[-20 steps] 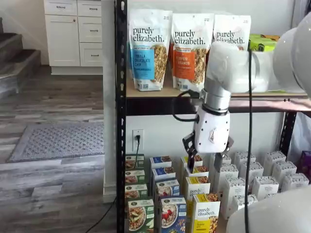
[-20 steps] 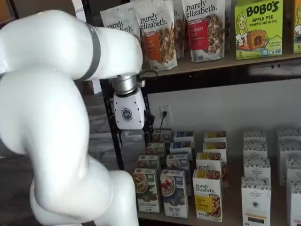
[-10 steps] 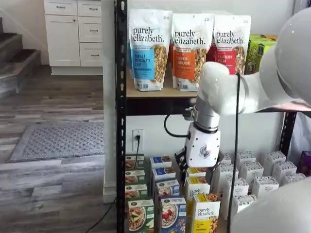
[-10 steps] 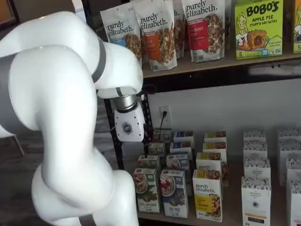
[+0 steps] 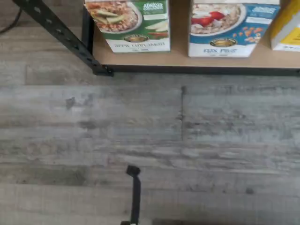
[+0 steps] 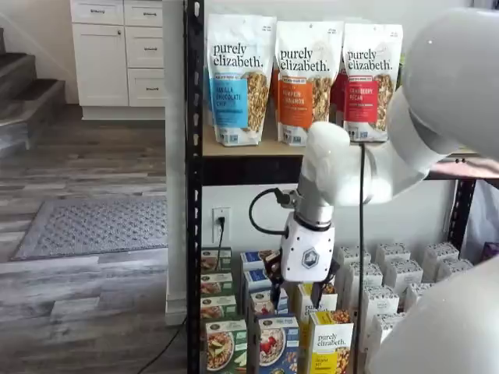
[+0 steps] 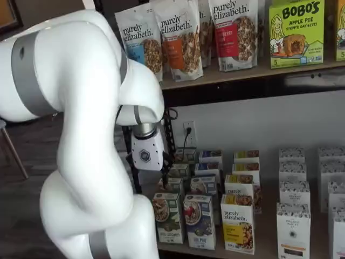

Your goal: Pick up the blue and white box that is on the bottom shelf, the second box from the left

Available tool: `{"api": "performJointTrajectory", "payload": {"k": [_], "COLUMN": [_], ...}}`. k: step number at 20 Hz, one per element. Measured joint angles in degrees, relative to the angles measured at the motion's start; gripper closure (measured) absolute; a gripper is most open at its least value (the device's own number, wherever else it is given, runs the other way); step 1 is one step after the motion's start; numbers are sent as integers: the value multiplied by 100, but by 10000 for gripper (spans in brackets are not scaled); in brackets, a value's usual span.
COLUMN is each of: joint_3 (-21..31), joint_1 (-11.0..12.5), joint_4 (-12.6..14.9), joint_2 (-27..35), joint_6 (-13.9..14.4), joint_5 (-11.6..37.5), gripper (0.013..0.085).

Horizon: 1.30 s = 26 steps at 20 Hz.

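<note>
From the wrist view, the blue and white box (image 5: 228, 29), a glossy carton, stands at the front edge of the bottom shelf (image 5: 178, 60), a tan board, beside a green carton (image 5: 127, 24); grey wood-grain floor (image 5: 150, 140) lies below. In both shelf views the gripper (image 6: 306, 282) hangs above the front cartons; its fingers are apart. Glossy granola pouches (image 7: 178, 38) fill the upper tier.
</note>
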State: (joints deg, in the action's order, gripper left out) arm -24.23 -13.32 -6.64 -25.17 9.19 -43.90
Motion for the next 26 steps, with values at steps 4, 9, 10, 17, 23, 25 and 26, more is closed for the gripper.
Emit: {"api": "performJointTrajectory", "payload": {"k": [4, 9, 10, 17, 23, 25, 26], "joint_3": [-174, -507, -597, -883, -843, -814, -794], "joint_1": [1, 97, 122, 283, 385, 401, 408], "joint_4": [-117, -104, -133, -206, 17, -5, -51], "joint_2": [566, 1320, 1499, 2199, 2502, 2605, 2680], "joint_6": [-126, -250, -305, -559, -500, -548, -605], "joint_5": [420, 829, 896, 1264, 1662, 1818, 1930], "gripper": [130, 130, 130, 130, 130, 130, 130]}}
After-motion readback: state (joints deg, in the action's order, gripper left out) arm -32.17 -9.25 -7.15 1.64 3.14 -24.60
